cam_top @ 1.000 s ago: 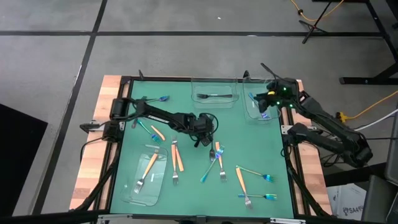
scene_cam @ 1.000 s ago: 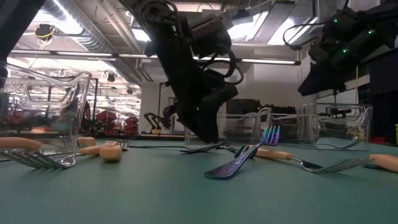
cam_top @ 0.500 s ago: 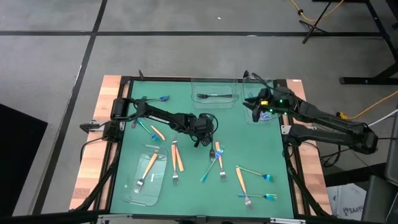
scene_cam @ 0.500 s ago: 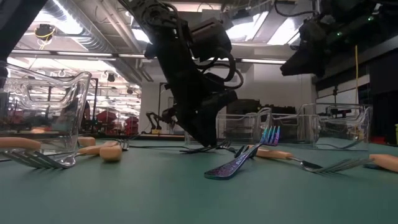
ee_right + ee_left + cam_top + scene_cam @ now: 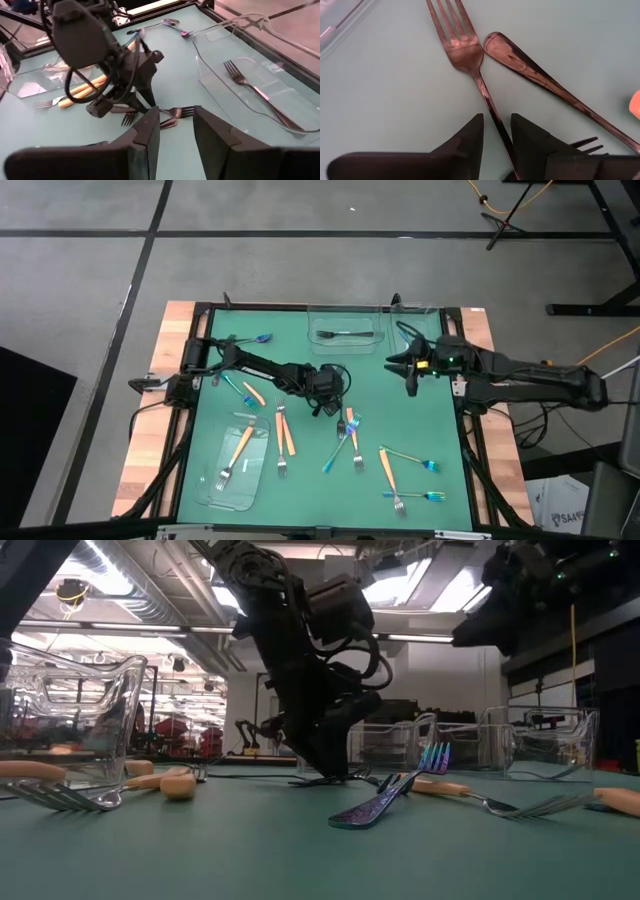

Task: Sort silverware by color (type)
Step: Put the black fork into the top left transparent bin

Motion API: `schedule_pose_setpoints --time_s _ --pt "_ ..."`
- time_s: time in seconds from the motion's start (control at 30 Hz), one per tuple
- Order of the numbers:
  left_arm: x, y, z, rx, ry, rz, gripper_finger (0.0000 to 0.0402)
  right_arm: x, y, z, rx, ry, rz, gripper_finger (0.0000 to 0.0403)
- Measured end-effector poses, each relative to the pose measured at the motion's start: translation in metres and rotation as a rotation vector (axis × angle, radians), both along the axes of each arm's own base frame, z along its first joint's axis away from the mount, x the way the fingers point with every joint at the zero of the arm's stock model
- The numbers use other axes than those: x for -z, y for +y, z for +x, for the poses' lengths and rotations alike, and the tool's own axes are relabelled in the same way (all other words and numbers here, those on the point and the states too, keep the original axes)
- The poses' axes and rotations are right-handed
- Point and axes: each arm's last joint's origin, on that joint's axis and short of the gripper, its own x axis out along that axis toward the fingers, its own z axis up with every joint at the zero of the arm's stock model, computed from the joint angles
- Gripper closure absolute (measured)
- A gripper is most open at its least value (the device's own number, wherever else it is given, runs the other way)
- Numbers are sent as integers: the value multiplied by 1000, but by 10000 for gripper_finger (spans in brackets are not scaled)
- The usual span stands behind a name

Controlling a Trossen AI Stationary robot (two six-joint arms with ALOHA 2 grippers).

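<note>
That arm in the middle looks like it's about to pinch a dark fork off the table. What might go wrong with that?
The left gripper straddles the thin handle of a black fork, fingers not yet tight on it. The handle lies flat on the mat, so it may slip out as they close. A second black utensil lies right beside it, its end near the fork's neck, and may get nudged or dragged along. The right gripper hovers nearby, empty, so the arms might crowd each other.

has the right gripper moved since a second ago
Yes. In the high view the right gripper has swung off the clear tray at the table's far right corner, toward the table's middle and the left gripper.
</note>
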Motion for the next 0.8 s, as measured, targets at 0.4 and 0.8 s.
schedule_pose_setpoints --time_s 0.4,0.8 --pt "0 1 0 -55 -21 -14 376 0 6 1 1 4 -20 295" --pt "-24 2 -3 -64 -87 -23 396 0 6 1 1 7 -19 295"
